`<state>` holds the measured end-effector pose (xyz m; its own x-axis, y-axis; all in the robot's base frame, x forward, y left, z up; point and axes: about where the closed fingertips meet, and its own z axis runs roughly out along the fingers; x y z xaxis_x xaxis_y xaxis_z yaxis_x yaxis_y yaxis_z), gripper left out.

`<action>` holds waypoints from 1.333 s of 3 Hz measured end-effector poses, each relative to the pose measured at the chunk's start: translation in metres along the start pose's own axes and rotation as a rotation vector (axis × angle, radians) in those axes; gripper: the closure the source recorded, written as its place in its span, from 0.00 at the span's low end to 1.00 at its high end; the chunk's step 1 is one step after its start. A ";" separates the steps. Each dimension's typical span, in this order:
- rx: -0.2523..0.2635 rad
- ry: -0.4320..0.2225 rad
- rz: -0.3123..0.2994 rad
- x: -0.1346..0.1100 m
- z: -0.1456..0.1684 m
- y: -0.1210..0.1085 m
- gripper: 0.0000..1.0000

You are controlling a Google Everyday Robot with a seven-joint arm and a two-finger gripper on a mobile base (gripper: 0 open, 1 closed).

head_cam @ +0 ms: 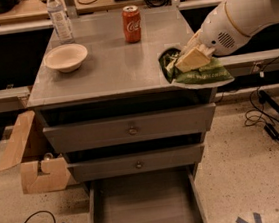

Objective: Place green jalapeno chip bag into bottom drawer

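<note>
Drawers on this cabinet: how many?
3. Top drawer, middle drawer below it, bottom drawer lowest, pulled open. Gripper holds the green jalapeno chip bag at the right edge of the cabinet top.

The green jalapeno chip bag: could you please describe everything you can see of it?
The crinkled green foil chip bag has a pale edge. It is held in the air above the front right corner of the grey cabinet top. The gripper, reaching in from the right, is shut on it.
</note>
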<state>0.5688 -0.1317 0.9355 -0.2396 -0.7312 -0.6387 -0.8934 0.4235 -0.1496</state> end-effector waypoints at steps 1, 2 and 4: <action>-0.014 -0.019 0.000 0.006 0.022 0.016 1.00; -0.020 -0.108 -0.004 0.017 0.050 0.055 1.00; -0.052 -0.172 0.106 0.141 0.150 0.142 1.00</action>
<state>0.4654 -0.0945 0.7108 -0.2688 -0.5804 -0.7687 -0.8863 0.4616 -0.0386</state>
